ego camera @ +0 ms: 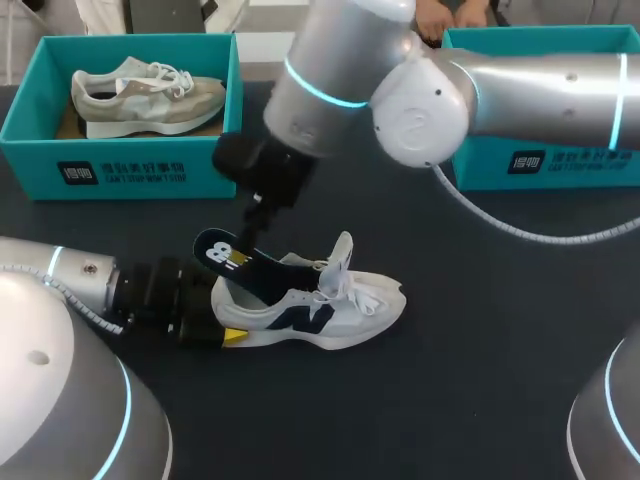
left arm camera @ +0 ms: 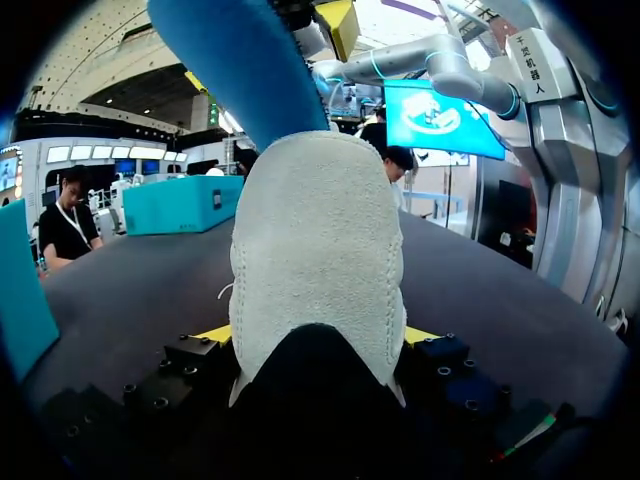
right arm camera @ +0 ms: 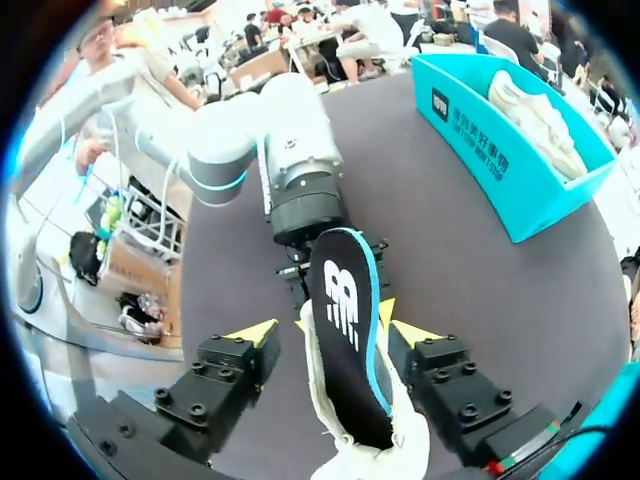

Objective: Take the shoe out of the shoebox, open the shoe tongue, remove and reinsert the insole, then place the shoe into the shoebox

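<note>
**Insole halfway out of the shoe**

The white shoe (ego camera: 330, 310) stood on the dark worktop (ego camera: 480, 380), outside any box, its toe toward my right. The left pincer (ego camera: 222, 318) was clamped on its heel, 1 yellow tip on each side. The insole (ego camera: 232, 262), dark with a blue rim, slanted up out of the shoe's opening, heel end in the air. It lay within the right pincer (right arm camera: 330, 332); that pincer was opening and did not grip it. Behind, a teal box (ego camera: 30, 165) held a beige shoe (ego camera: 140, 95). A 2nd box (ego camera: 560, 165) stood at the far right.
</note>
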### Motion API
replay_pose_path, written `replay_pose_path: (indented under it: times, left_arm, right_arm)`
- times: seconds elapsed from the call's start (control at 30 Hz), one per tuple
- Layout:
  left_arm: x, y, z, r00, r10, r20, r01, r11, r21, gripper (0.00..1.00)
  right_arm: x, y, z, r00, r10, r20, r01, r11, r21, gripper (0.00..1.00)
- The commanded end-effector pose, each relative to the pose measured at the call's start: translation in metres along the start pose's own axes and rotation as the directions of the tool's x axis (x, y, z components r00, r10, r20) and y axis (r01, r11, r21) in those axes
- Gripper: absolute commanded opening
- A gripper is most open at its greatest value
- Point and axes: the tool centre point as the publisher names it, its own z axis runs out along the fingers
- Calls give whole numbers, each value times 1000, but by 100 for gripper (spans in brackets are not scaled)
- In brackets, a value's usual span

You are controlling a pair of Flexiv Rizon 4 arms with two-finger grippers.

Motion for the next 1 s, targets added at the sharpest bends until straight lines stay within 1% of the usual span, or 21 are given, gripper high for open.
replay_pose_path:
  times: [0.03, 0.4, 0.43, 0.47, 0.5, 0.53, 0.57, 0.6, 0.63, 0.67, 0.8, 0.83, 0.87, 0.9, 0.93, 0.97, 1.0]
  left_arm:
    - [1, 2, 1, 1000, 0, 3, 0, 1000, 0, 0]
    - [1, 2, 1, 1000, 0, 3, 0, 1000, 0, 0]
    - [1, 2, 1, 1000, 0, 3, 0, 1000, 0, 0]
    - [1, 2, 1, 1000, 0, 3, 0, 1000, 0, 0]
    - [1, 2, 1, 1000, 0, 3, 0, 1000, 0, 0]
    - [1, 2, 1, 1000, 0, 3, 0, 1000, 0, 0]
    - [1, 2, 1, 1000, 0, 3, 0, 1000, 0, 0]
    - [1, 2, 1, 1000, 0, 3, 0, 1000, 0, 0]
    - [1, 2, 1, 1000, 0, 3, 0, 1000, 0, 0]
    - [1, 2, 1, 1000, 0, 3, 0, 1000, 0, 0]
    - [1, 2, 1, 1000, 0, 3, 0, 1000, 0, 0]
    - [1, 2, 1, 1000, 0, 3, 0, 1000, 0, 0]
    - [1, 2, 1, 1000, 0, 3, 0, 1000, 0, 0]
    - [1, 2, 1, 1000, 0, 3, 0, 1000, 0, 0]
    - [1, 2, 1, 1000, 0, 3, 0, 1000, 0, 0]
    - [1, 2, 1, 1000, 0, 3, 0, 1000, 0, 0]
    - [1, 2, 1, 1000, 0, 3, 0, 1000, 0, 0]
  right_arm:
    - [-5, -10, 1, 999, -5, -47, 2, 997, -75, 100]
    - [-5, -10, 1, 999, -5, -47, 2, 997, -75, 100]
    - [-9, -12, 4, 997, -17, -82, 10, 996, -87, 100]
    - [-13, -11, 6, 991, -6, -134, 2, 1000, -29, 100]
    - [-14, -11, 8, 987, 15, -158, -18, 1000, -16, 100]
    - [-16, -12, 9, 979, -3, -202, 1, 1000, -12, 100]
    - [-17, -12, 10, 976, 10, -217, -9, 1000, 7, 100]
    - [-19, -13, 12, 965, 20, -261, -17, 1000, 13, 100]
    - [-20, -13, 13, 962, -4, -273, 6, 1000, 6, 100]
    - [-20, -15, 14, 955, 15, -295, -14, 1000, 6, 100]
    - [-20, -18, 21, 933, -14, -359, 8, 1000, -20, 100]
    - [-20, -18, 24, 927, -3, -375, -3, 1000, -17, 100]
    - [-19, -18, 27, 923, -14, -384, 8, 1000, -18, 85]
    - [-18, -17, 29, 920, -20, -391, 13, 1000, -22, 59]
    - [-17, -18, 32, 916, -24, -401, 13, 999, -29, 61]
    - [-15, -17, 35, 914, -33, -405, 24, 999, -29, 58]
    - [-14, -17, 38, 911, -35, -411, 20, 999, -41, 59]
